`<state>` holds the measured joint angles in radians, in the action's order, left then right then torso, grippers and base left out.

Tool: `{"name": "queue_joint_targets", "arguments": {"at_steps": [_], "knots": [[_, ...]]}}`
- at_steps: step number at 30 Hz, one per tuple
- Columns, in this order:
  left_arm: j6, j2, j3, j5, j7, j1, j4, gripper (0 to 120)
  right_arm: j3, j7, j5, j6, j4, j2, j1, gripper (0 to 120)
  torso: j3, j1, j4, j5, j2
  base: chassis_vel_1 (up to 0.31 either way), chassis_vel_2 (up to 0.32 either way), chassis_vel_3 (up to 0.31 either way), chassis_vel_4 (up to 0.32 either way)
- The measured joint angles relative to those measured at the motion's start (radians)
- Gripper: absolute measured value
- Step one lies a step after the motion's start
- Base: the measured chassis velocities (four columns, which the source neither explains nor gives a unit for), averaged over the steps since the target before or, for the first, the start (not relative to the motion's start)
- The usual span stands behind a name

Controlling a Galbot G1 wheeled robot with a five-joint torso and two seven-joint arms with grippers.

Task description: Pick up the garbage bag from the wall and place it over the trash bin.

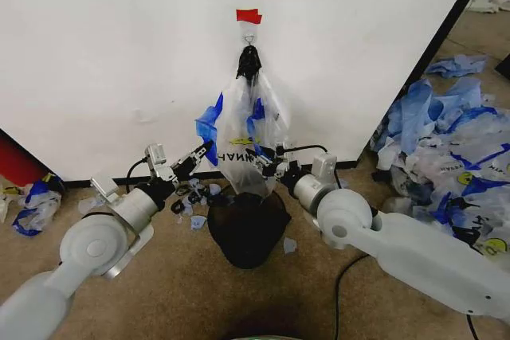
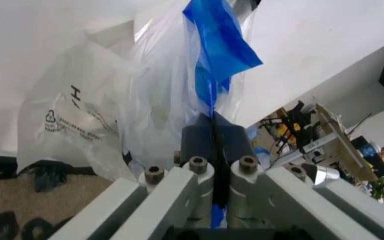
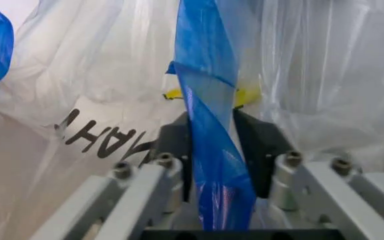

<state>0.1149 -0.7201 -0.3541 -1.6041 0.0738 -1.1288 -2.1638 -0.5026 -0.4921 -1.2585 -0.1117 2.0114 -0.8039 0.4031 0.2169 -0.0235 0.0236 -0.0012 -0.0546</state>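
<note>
Head view: garbage bag (image 1: 243, 137) hangs on wall (image 1: 119, 53) hook above trash bin (image 1: 248, 228) — left gripper (image 1: 205, 150) clamped on a blue handle, right gripper closing on the other.

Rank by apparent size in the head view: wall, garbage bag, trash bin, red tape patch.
1. wall, largest by far
2. garbage bag
3. trash bin
4. red tape patch, smallest
</note>
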Motion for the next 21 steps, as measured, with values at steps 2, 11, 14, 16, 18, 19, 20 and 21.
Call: {"name": "queue_joint_targets", "arguments": {"at_steps": [2, 11, 14, 16, 18, 19, 20, 21], "knots": [[0.000, 0.001, 0.000, 0.000, 0.000, 0.000, 0.000, 0, 0.002, 0.001, 0.001, 0.001, 0.000, 0.000, 0.004, 13, 0.000, 0.000, 0.0000, 0.0000, 0.000, 0.000, 0.000, 0.000, 0.000], [-0.001, 0.004, 0.000, -0.001, 0.000, -0.004, -0.004, 0, 0.011, 0.005, 0.014, 0.010, -0.002, 0.000, 0.022, 0, 0.000, 0.000, -0.0001, 0.0000, 0.000, 0.000, 0.000, 0.000, 0.000], [-0.001, 0.003, 0.000, -0.001, 0.000, -0.004, -0.004, 0, 0.024, 0.007, 0.015, 0.014, -0.001, 0.002, 0.034, 0, 0.000, 0.000, -0.0001, 0.0001, 0.000, 0.000, 0.000, 0.000, 0.000], [-0.001, 0.002, -0.002, -0.001, 0.000, -0.003, -0.004, 0, 0.051, 0.013, 0.008, 0.023, 0.008, 0.007, 0.053, 0, 0.000, 0.000, -0.0001, 0.0000, 0.000, 0.000, 0.000, 0.000, 0.000], [-0.001, 0.002, -0.003, -0.001, 0.000, -0.002, -0.005, 0, 0.076, 0.026, -0.006, 0.035, 0.018, 0.015, 0.071, 0, 0.000, 0.000, 0.0001, 0.0001, 0.000, 0.000, 0.000, 0.000, 0.000], [-0.001, 0.002, -0.003, -0.001, 0.000, -0.002, -0.005, 0, 0.076, 0.026, -0.006, 0.035, 0.018, 0.015, 0.071, 0, 0.000, 0.000, 0.0001, 0.0001, 0.000, 0.000, 0.000, 0.000, 0.000], [-0.001, 0.002, -0.004, -0.001, 0.000, -0.001, -0.005, 0, 0.091, 0.036, -0.013, 0.045, 0.023, 0.020, 0.082, 0, 0.000, 0.000, 0.0001, 0.0001, 0.000, 0.000, 0.000, 0.000, 0.000], [-0.001, 0.002, -0.004, -0.001, 0.000, -0.001, -0.005, 0, 0.107, 0.048, -0.019, 0.054, 0.029, 0.026, 0.093, 0, 0.000, 0.000, 0.0001, 0.0000, 0.000, 0.000, 0.000, 0.000, 0.000]]}}
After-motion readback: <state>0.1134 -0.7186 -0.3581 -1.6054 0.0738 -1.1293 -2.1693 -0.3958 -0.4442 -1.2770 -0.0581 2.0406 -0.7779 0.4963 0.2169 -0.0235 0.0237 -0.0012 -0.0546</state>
